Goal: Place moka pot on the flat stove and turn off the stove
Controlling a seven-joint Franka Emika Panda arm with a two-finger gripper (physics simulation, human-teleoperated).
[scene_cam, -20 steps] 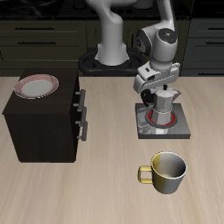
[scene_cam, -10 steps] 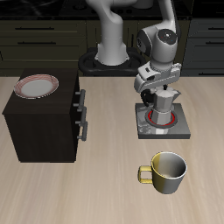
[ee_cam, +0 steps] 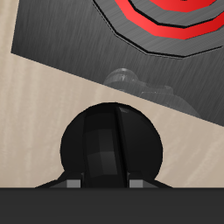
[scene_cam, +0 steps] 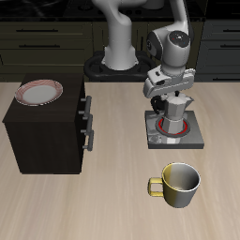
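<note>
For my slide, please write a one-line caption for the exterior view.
Tool is at the knob behind the moka pot on the flat stove, whose ring glows red; a yellow-olive mug stands nearer the table's front.

The gripper (scene_cam: 172,94) is closed in around the stove's knob behind the moka pot (scene_cam: 174,114), and the pot's lid and knob are visible in the exterior view. The fingertips cannot be made out there. In the wrist view, the stove's knob is seen only as a dark rounded mass, partly hidden by the gripper. The stove (ee_cam: 122,52) and its red ring (ee_cam: 171,22) are cropped.
</note>
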